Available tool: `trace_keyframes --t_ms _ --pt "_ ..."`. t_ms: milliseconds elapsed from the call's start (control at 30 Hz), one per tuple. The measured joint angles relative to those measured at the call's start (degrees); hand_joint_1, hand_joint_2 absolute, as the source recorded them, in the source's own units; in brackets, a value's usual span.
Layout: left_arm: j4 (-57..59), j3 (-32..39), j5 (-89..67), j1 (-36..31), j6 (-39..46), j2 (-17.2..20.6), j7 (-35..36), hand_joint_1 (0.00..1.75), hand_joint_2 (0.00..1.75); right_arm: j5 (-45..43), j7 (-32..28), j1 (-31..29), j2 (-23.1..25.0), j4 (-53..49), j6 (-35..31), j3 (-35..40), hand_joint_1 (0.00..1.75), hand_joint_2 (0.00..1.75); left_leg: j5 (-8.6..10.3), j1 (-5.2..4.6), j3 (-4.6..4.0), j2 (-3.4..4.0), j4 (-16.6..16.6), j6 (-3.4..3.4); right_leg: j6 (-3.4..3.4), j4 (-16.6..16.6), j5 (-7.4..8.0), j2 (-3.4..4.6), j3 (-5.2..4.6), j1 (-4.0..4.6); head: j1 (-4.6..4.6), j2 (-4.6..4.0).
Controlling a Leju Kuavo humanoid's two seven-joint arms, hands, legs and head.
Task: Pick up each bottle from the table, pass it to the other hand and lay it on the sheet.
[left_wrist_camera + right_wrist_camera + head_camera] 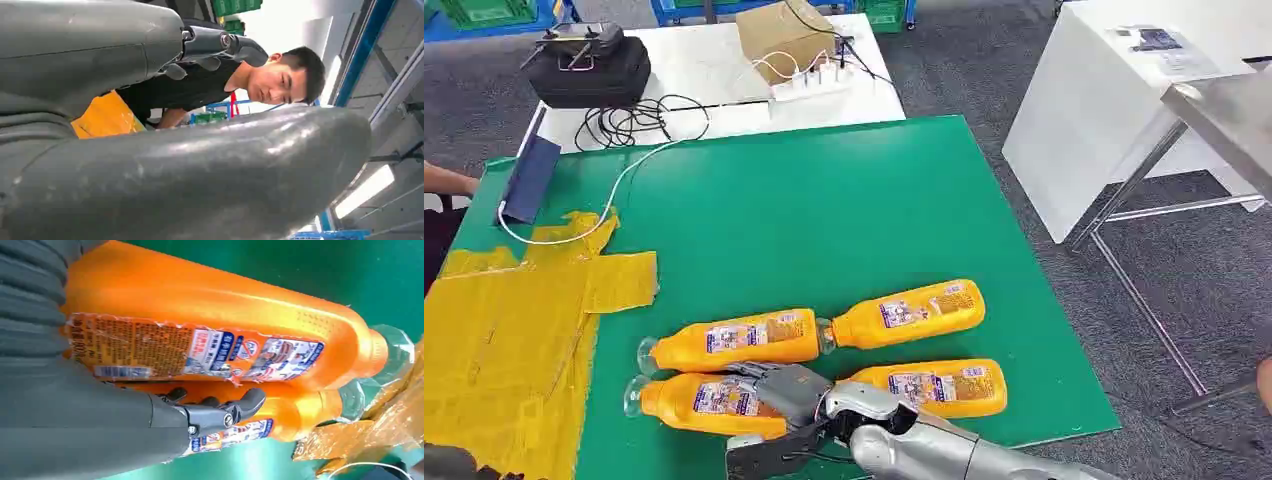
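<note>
Right hand [776, 398] wrapped over near-left bottle [699, 403], grasp apparently closed | step: pickup | next: lift, transfer to left hand [215, 47], seemingly empty, fingers loose.

R hand [776, 392] is resting on nearest orange bottle [702, 402], w/ three more bottles [879, 350] lying beside it on green table [824, 210] near yellow sheet [509, 330].
</note>
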Motion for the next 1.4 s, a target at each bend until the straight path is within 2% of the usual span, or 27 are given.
trace_keyframes --t_ms 300,400,433,467,567,667,1133,1267,1400 --pt "-0.28 0.39 -0.07 0.03 -0.02 0.00 0.00 0.00 0.00 2.53 1.92 0.10 -1.53 -1.68 0.06 0.11 0.00 1.75 0.00 0.00 -0.01 0.00 0.00 0.00 0.00 0.00 0.00 0.00 0.00 0.00 0.00 0.00" --pt "-0.28 0.39 0.02 0.00 -0.02 0.00 0.00 0.00 0.00 2.49 2.58 -0.16 -2.08 -2.14 2.80 0.37 0.00 1.75 0.00 0.00 -0.01 0.00 0.00 0.00 0.00 0.00 0.00 0.00 0.00 0.00 0.00 0.00" --pt "-0.28 0.39 0.02 -0.03 -0.02 0.00 0.00 0.00 0.00 2.17 2.80 -0.35 -2.27 -2.16 4.12 0.52 0.16 1.75 0.00 0.00 -0.01 0.00 0.00 0.00 0.00 0.00 0.00 0.00 0.00 0.00 -0.02 0.00" --pt "-0.26 0.35 0.02 -0.11 -0.02 0.00 0.00 0.00 0.00 1.75 2.93 -0.86 -2.41 -2.14 5.80 0.70 1.71 1.75 0.00 0.00 -0.01 0.01 0.00 0.00 0.00 0.00 0.00 0.01 0.00 0.00 -0.02 0.00" --pt "0.15 0.00 0.37 -0.81 -0.07 0.04 0.02 0.00 0.00 -0.13 3.04 -3.94 -2.84 -1.55 12.97 2.60 1.75 1.75 0.00 0.00 0.04 0.03 0.00 0.00 0.00 -0.01 0.02 0.01 0.01 0.00 -0.02 0.00" --pt "0.72 -0.70 0.70 -1.62 -0.07 0.15 0.04 0.00 0.00 -0.74 3.19 -6.77 -3.13 -0.31 16.43 5.00 1.75 1.75 0.03 0.00 0.10 0.02 0.01 0.02 0.00 -0.01 0.02 0.01 0.08 -0.01 -0.02 0.00" --pt "0.87 -2.05 4.77 -3.32 -0.09 0.15 0.07 0.00 0.00 -3.81 3.76 -11.76 -3.06 4.29 16.81 11.04 1.75 1.75 0.00 -0.01 0.38 0.10 0.00 0.00 0.00 -0.02 0.02 0.04 0.31 -0.01 0.00 0.00" --pt "0.33 0.68 12.38 -3.51 -5.71 -1.77 0.07 0.00 0.00 -9.58 3.93 -11.05 -1.71 6.74 10.96 10.84 1.75 1.75 -0.02 0.02 0.44 0.12 -0.01 -0.01 0.00 -0.01 0.01 0.05 0.38 0.00 0.00 0.00" --pt "0.96 8.58 25.69 -3.18 -15.33 -3.83 0.09 0.00 0.00 -15.15 -0.03 -4.71 2.51 8.79 -3.29 4.71 1.75 1.75 -0.18 0.16 0.68 0.22 -0.03 -0.20 -0.08 0.00 -0.05 0.17 0.49 0.11 -0.02 0.00"
